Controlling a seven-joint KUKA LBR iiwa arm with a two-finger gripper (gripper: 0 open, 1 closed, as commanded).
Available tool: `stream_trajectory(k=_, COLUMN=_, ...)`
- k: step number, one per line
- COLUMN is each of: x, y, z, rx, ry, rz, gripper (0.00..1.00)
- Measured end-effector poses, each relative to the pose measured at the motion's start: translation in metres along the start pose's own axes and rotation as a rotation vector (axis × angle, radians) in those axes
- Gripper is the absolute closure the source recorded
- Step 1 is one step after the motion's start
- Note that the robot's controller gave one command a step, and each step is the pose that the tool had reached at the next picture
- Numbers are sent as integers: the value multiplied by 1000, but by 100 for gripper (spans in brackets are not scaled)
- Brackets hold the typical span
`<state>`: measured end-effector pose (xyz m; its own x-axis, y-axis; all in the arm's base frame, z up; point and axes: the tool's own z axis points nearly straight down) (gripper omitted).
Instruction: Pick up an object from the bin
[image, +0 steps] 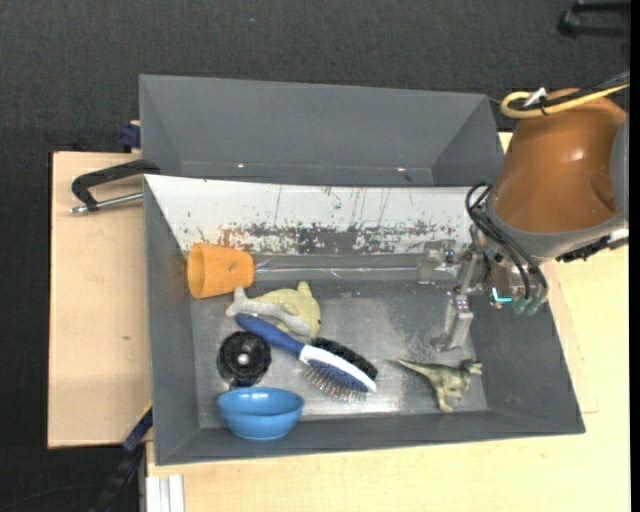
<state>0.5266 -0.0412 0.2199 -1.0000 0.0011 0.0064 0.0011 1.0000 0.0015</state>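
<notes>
- Metal claw, on an arm with an orange cover that reaches in from the right, hangs low over the right part of the bin floor. How far open it is cannot be told from this angle, and no object is seen in its grip.
- Just below the claw, near but apart from it, lies a small olive-green toy dinosaur, on its side close to the front wall. It is the nearest object and, by my judgement, the likeliest one to be picked.
- Further left lies a blue-handled hairbrush with a white rim and dark bristles, set diagonally across the middle of the floor.
- Beyond it to the left sit a cream-yellow soft toy, a black round object, a blue bowl at the front left, and an orange cup on its side by the back wall.
- Grey metal bin holds all of these, each resting on its floor.
- Progress: the claw is down inside the bin, but the pick looks not yet made; grasping and lifting remain.
</notes>
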Motion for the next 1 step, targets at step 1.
stream_trajectory(k=1, x=3, y=82, z=92, rx=-2, ry=1, rz=-63, gripper=0)
